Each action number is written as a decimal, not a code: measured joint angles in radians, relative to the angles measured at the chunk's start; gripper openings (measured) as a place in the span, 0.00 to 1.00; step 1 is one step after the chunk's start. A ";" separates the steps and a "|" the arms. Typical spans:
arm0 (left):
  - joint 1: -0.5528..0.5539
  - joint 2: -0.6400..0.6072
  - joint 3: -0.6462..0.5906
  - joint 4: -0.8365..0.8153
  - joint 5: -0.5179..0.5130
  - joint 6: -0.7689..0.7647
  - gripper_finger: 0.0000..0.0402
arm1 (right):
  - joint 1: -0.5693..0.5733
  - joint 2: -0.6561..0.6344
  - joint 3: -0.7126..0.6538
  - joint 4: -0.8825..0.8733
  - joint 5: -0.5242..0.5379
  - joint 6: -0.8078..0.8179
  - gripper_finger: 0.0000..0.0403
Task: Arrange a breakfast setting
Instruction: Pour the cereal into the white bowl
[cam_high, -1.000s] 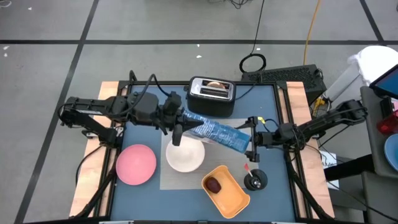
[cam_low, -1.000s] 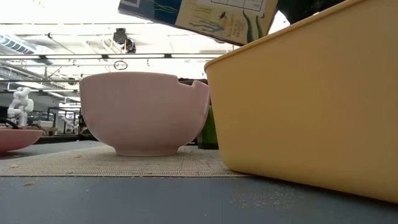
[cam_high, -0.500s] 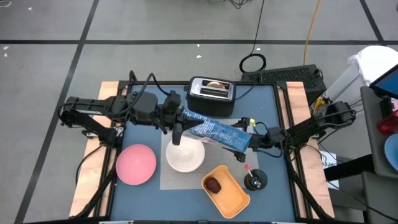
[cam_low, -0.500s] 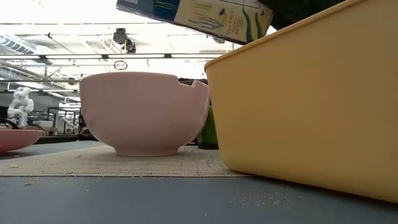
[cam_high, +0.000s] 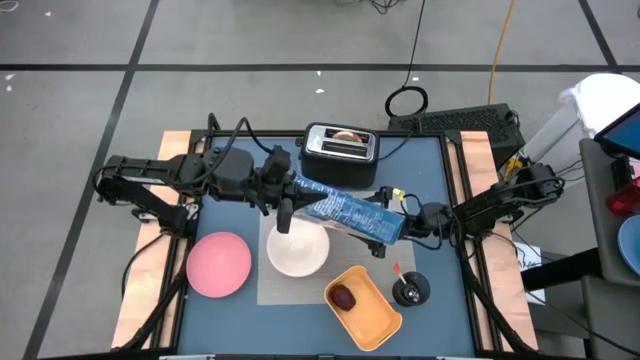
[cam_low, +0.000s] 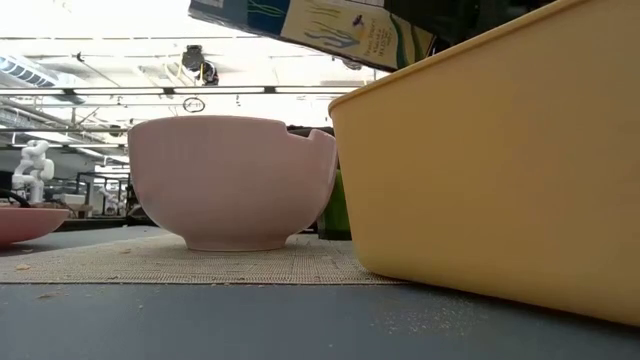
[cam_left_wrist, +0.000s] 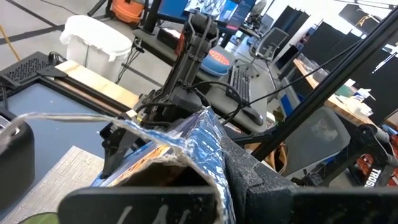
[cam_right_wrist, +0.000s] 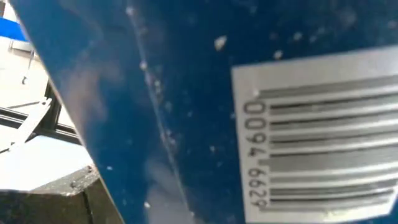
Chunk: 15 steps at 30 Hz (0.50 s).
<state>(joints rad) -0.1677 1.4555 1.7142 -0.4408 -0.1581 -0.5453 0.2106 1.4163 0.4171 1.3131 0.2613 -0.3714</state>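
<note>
Where boxed: blue carton (cam_high: 345, 213) above bowl (cam_high: 298, 250).

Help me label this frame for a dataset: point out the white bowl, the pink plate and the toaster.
white bowl (cam_high: 297, 251), high view, on its inner floor.
pink plate (cam_high: 219, 264), high view, on the middle of its face.
toaster (cam_high: 339, 153), high view, on its top beside the slot.

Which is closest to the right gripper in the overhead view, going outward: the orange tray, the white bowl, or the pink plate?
From the right gripper, at the blue box's end:
1. Orange tray, toward the table's front edge, a little left of the gripper.
2. White bowl, on the mat at mid-table.
3. Pink plate, on the left side.
</note>
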 joint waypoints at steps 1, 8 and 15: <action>0.000 0.000 0.000 0.000 0.000 0.000 0.01 | 0.000 0.000 0.000 0.000 0.000 0.006 0.96; 0.000 0.000 0.000 -0.003 0.001 -0.003 0.01 | 0.000 0.000 0.000 0.001 0.000 0.016 0.77; 0.000 0.000 0.000 -0.004 0.001 -0.003 0.01 | 0.000 0.000 0.000 0.001 -0.001 0.016 0.66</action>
<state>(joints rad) -0.1680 1.4555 1.7142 -0.4447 -0.1569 -0.5484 0.2108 1.4158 0.4171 1.3136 0.2607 -0.3557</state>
